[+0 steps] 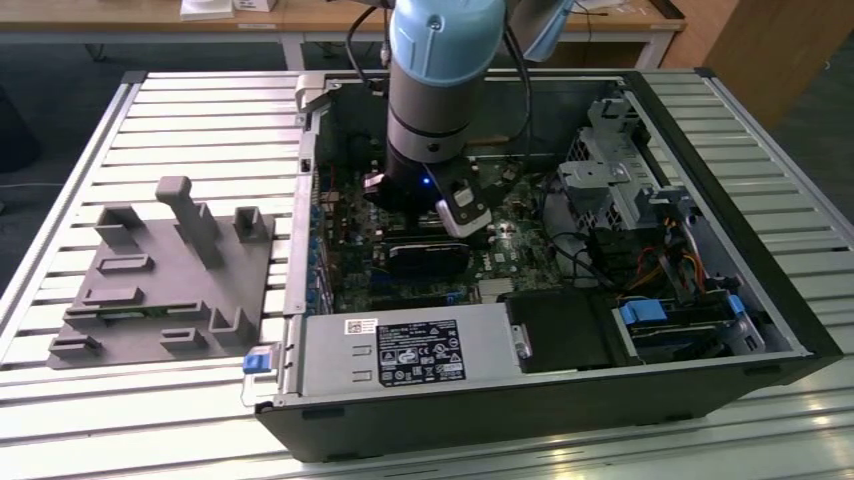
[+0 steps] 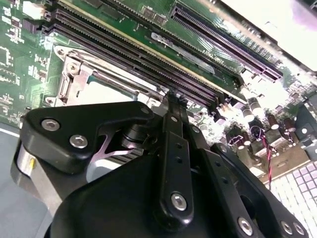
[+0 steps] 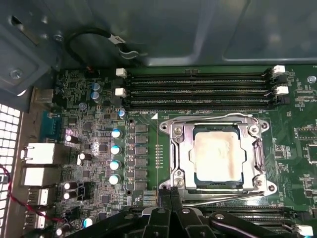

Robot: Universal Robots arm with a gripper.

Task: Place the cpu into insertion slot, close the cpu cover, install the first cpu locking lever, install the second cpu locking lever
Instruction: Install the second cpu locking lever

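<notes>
In the first wrist view the cpu (image 3: pixel 218 157), with a pale, smeared top, lies in the insertion slot (image 3: pixel 195 179) of the green motherboard (image 3: pixel 297 163). The silvery cpu cover (image 3: pixel 180 153) lies flat around it. One thin wire lever (image 3: pixel 213 118) runs along the side by the memory slots, another (image 3: pixel 233 197) along the opposite side. My gripper (image 3: pixel 170 194) is shut, its fingertips together just beside the socket corner at the end of that second lever. The second wrist view shows the gripper (image 2: pixel 171 101) low over the board, next to the socket frame (image 2: pixel 74 79).
The arm (image 1: pixel 430 100) reaches down into an open computer case (image 1: pixel 747 330) on a slatted table (image 1: pixel 200 110). Long black memory slots (image 3: pixel 198 91) flank the socket. A power supply (image 1: pixel 400 352), drive cage (image 1: pixel 607 170) and cables crowd the case. A grey fixture block (image 1: pixel 160 280) stands outside.
</notes>
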